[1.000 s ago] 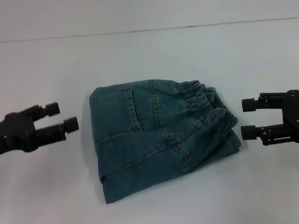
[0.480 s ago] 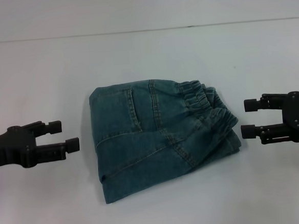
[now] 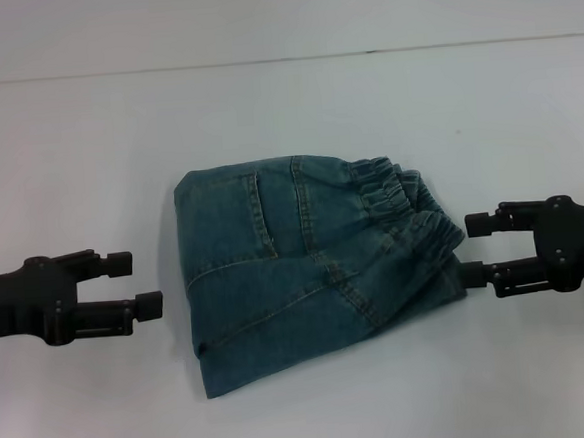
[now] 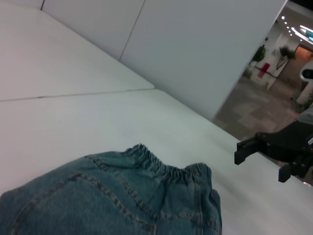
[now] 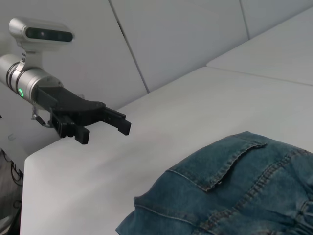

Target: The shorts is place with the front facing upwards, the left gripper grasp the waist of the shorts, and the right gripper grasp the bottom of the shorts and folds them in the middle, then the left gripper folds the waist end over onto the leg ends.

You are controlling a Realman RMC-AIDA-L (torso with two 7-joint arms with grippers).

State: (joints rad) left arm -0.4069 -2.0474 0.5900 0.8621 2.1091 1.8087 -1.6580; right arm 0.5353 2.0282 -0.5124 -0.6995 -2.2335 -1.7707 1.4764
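Note:
The blue denim shorts (image 3: pixel 305 268) lie folded into a compact bundle at the middle of the white table (image 3: pixel 284 109), with the elastic waistband (image 3: pixel 401 196) on the right side. My left gripper (image 3: pixel 136 282) hovers open a short way left of the bundle, apart from it. My right gripper (image 3: pixel 475 250) is open at the bundle's right edge, its fingertips right beside the waistband folds. The left wrist view shows the shorts (image 4: pixel 122 200) and, farther off, the right gripper (image 4: pixel 261 152). In the right wrist view are the shorts (image 5: pixel 234 191) and the left gripper (image 5: pixel 105 125).
The table's far edge (image 3: pixel 281 59) meets a pale wall. Bare white table surface surrounds the shorts on all sides. An open room shows beyond the table (image 4: pixel 274 93) in the left wrist view.
My left gripper has come down and levelled out, staying left of the shorts. My right gripper has shifted left, closing the gap to the waistband edge. The shorts have not moved.

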